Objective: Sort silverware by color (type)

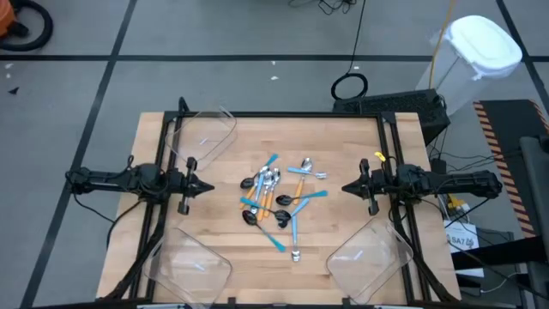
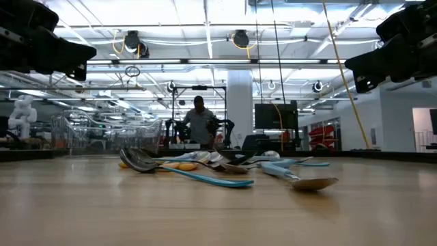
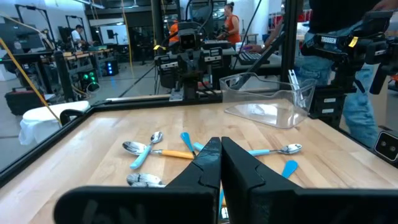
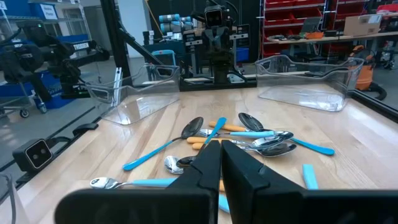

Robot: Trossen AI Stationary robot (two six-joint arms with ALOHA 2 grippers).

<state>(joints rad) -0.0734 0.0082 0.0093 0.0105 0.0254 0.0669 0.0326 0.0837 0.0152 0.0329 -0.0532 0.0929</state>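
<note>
Three clear plastic bins are seen on the wooden table [image 1: 343,223] from the high view: one at the far left corner [image 1: 208,133], one at the near left corner [image 1: 193,266] and one at the near right corner [image 1: 369,262]. Only one piece of writing can be read, the word "TROSSEN" on a dark label [image 3: 328,40] in the left wrist view; other labels are too small to read. The silverware [image 1: 281,199] is piled loosely in the middle of the table, between the two arms, with blue and orange handles crossing one another; an exact count cannot be given, but roughly a dozen spoons are seen. The left gripper [image 1: 206,186] is held at the left side of the table with its fingers pressed together, gripping nothing. The right gripper [image 1: 350,187] is held at the right side, likewise closed and empty, well apart from the pile.
</note>
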